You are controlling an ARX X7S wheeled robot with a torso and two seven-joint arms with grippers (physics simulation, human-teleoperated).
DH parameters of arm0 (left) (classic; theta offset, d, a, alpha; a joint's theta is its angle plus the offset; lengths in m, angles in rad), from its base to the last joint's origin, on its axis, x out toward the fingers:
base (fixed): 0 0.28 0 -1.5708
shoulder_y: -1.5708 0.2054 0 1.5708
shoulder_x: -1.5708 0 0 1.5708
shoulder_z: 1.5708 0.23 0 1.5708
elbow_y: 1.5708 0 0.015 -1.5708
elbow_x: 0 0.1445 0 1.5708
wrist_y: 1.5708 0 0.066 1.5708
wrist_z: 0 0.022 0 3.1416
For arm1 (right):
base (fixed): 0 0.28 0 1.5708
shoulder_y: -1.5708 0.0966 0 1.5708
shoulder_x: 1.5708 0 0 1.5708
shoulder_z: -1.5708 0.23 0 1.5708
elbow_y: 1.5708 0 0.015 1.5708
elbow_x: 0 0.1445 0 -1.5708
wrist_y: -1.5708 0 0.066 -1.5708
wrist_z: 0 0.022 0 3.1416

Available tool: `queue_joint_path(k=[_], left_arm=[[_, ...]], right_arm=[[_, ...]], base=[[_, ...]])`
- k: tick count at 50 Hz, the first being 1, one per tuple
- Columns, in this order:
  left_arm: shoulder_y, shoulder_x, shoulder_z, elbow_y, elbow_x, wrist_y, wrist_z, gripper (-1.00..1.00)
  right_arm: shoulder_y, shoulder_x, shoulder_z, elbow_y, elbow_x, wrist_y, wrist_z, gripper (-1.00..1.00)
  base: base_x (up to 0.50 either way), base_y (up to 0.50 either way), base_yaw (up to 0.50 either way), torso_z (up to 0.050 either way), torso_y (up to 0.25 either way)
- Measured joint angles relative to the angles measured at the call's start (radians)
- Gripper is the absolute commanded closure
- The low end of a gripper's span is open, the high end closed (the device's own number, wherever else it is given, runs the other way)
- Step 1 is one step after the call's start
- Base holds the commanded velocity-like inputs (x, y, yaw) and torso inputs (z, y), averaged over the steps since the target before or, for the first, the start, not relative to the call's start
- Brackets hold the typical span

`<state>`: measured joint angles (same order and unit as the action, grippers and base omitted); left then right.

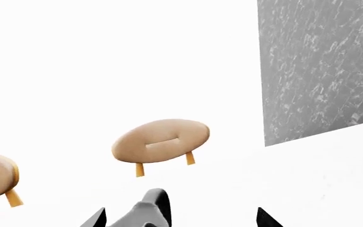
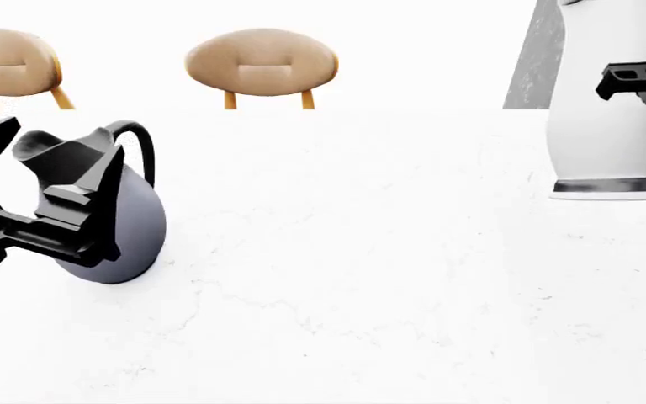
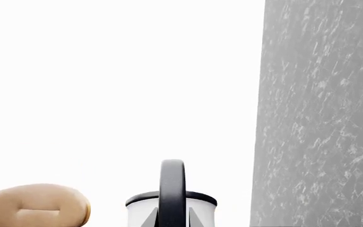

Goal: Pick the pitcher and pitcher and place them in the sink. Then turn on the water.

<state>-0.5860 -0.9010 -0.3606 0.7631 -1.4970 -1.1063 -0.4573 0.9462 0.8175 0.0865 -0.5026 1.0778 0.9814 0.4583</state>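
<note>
Matte black left gripper (image 2: 71,210) of blocky, angular, stepped segments, matching black right gripper (image 2: 643,80), no markings

Brightness: very high in all three views; the background above the white counter (image 2: 390,278) is blown out to pure white.
Light source: none visible; even, diffuse illumination.
Shadows: faint; no dark patch under the blue-grey jug (image 2: 121,227) where it meets the counter.
Glare: no bright highlights on the jug or on the white jug (image 2: 609,118).
Contrast: the grey marbled panel (image 3: 320,113) beside the white jug keeps clear veining.
Sharpness: crisp rendered edges, no blur or edge distortion.
</note>
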Motion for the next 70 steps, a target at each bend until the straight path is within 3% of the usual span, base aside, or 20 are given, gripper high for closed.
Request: queue_joint_path(k=[42,70], left_arm=[[0.126,0.035,-0.032,-0.008,0.142,0.040,0.024,-1.00],[0.145,0.062,0.013,-0.043,0.226,0.062,0.030,-1.00]], right_arm=[[-0.011,-0.001,0.001,0.001,0.009,-0.010,0.007,1.00],[-0.013,-0.004,-0.003,0.006,0.010,-0.019,0.006,1.00]], base=[[0.00,0.00,0.00,0.001,0.001],[0.00,0.00,0.00,0.000,0.002]])
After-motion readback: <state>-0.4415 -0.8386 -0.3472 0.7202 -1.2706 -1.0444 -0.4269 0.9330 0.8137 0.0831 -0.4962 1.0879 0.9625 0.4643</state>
